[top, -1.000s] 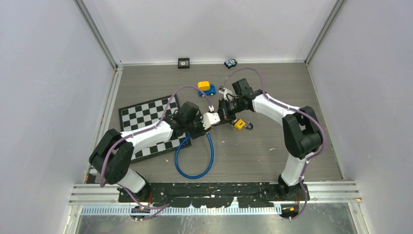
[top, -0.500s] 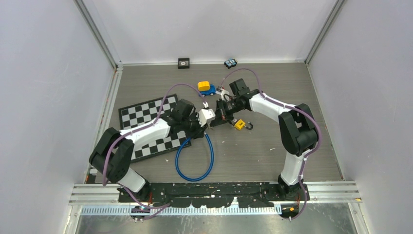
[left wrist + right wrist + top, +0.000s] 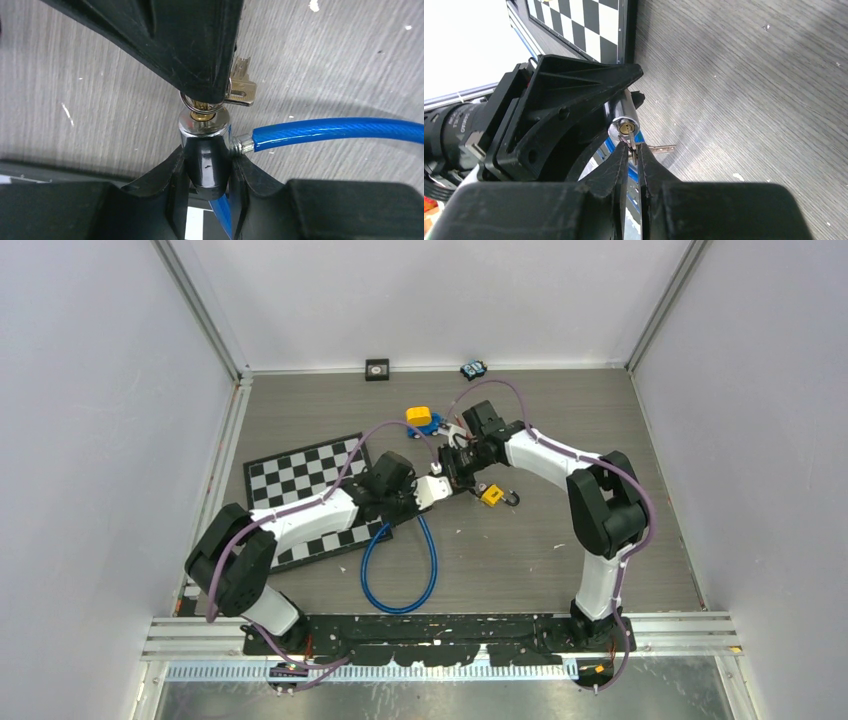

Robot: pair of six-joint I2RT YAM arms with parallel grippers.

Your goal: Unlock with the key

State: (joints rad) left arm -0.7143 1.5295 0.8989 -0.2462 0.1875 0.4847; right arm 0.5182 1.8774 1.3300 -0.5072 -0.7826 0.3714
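**Desk:** Where was the lock when this was shot?

**Photographer:** At mid-table, just beside the chessboard, between the two arms. The left gripper was pressed onto its chrome barrel, face turned toward the other arm. The blue cable ran off to one side.

**Desk:** And the key?

**Photographer:** It sat in the keyhole. The right gripper had its fingers close on either side of it, with barely a gap. Whether they were pinching it or only flanking it, I could not tell from either wrist view.

**Desk:** So the turn looked not yet made. What could have gone wrong?

**Photographer:** In my judgement, three things. With a loose hold, the fingers would likely have slid round the key without turning it. The barrel was round and smooth, so a hard twist might have spun it inside the left gripper instead of working the cylinder. And a spare key dangled just beside the fingertips, where it might have caught a finger in mid-turn and dragged the key out of line.

**Desk:** Anything worse?

**Photographer:** A twist off the barrel's axis could have bent the key.
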